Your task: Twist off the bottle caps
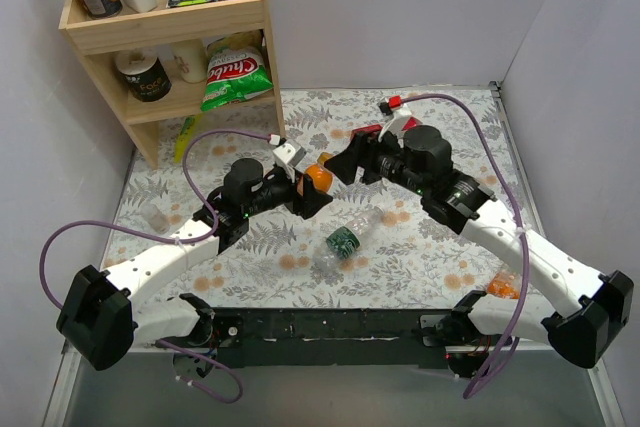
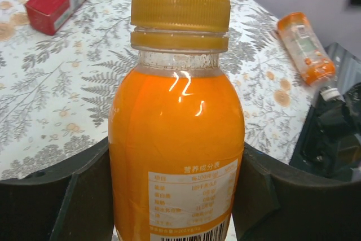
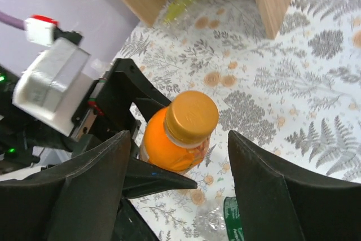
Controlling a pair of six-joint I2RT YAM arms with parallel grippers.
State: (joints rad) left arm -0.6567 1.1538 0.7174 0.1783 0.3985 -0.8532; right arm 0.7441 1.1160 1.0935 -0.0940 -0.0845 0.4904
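Fern-print table [image 1: 320, 112] (pale walls [image 1: 400, 7]) — shelf [image 1: 180, 27] back-left, orange bottle [image 1: 319, 178] gripped.

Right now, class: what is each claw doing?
Left claw: closed, holding the short orange bottle by its body.
Right claw: open, short of the orange cap, not touching it.
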